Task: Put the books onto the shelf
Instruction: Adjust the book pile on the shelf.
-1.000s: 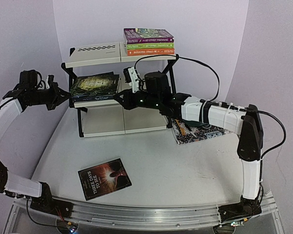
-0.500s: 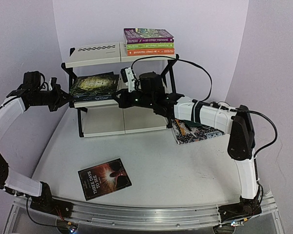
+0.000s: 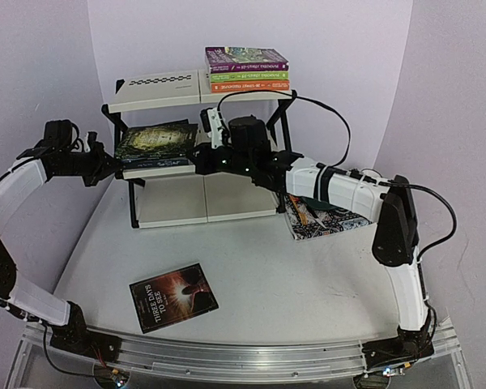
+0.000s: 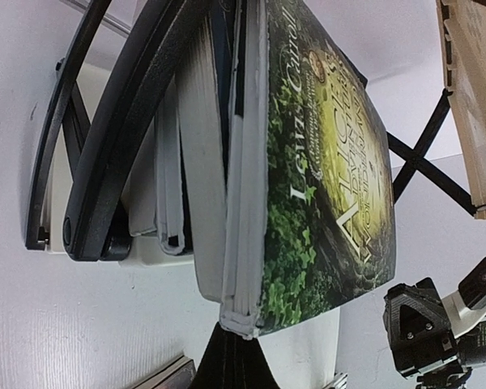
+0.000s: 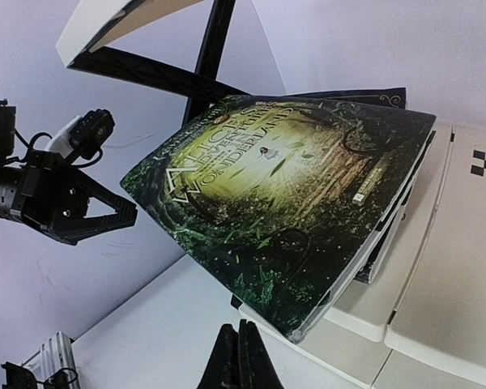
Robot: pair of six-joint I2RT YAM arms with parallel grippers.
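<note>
**Two shut claws being held at either end of the green-gold book**

Low on the left, the left arm [image 3: 16, 182] is being stretched up and inward from its base, with its forearm levelled toward the shelf [image 3: 158, 89]. The left gripper [image 3: 112, 167] is being held with its fingers pressed together on nothing, at the left end of the middle tier. In the left wrist view its tips are being shown right at the near corner of the green-gold book [image 3: 158, 139]; whether they touch it cannot be told. That book is being carried askew on a pile of books [image 4: 190, 162] on the middle tier, overhanging the panel's edge. Below, a black book [image 3: 173, 296] is being left flat on the table [image 3: 308, 275].

Right of the green-gold book, the right gripper [image 3: 197, 158] is being held at the book's right edge, fingers likewise together and empty. The right arm [image 3: 348, 190] is being reached far across from its base, elbow raised. On the top tier a stack of three books [image 3: 247, 69], purple over green over orange, is being kept at the right end. A patterned mat [image 3: 332, 217] is being partly hidden under the right arm.

Against the frame a second ago, the left gripper is being seen slightly nearer the shelf. The right gripper's fingers have been kept together, and its elbow has been shifted leftward. The books have not been moved.
</note>
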